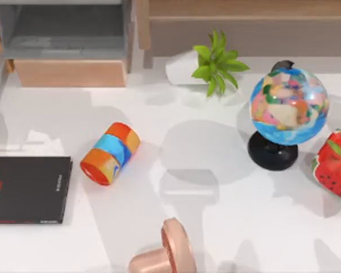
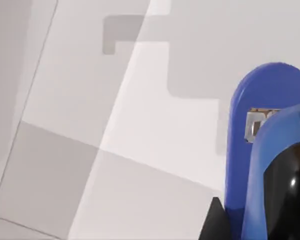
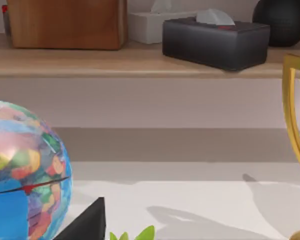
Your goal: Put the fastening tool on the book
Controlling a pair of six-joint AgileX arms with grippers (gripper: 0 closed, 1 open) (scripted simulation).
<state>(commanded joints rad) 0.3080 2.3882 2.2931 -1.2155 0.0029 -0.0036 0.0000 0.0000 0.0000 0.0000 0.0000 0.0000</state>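
One blue stapler (image 2: 238, 165) sits close to the left wrist camera, held up above the white bench (image 2: 140, 150). The left hand (image 2: 229, 220) is closed on it, with a dark finger (image 2: 215, 226) pressed against its side. A small metal plate shows near the stapler's rounded end, with no readable marking. In the top view, the black book (image 1: 25, 189) lies flat at the bench's left edge. It has red lettering on the cover and pale print along its right edge, both too small to read. Just right of the book and apart from it, an orange-and-blue striped cylinder (image 1: 110, 153) lies on its side. A pink mushroom-shaped object (image 1: 165, 254) rests at the near edge. A green plant (image 1: 217, 61) stands at the back, a colourful globe (image 1: 288, 105) on a black base is at the right, and a strawberry (image 1: 334, 165) is at the far right. The right hand (image 3: 85, 224) is near the globe (image 3: 25, 175), facing a wooden shelf (image 3: 140, 65); I cannot tell how far open it is. The shelf holds a wooden box (image 3: 65, 22), a dark tissue box (image 3: 215, 42) and a dark ball (image 3: 285, 20). A gold trophy (image 3: 292, 110) stands at one side.
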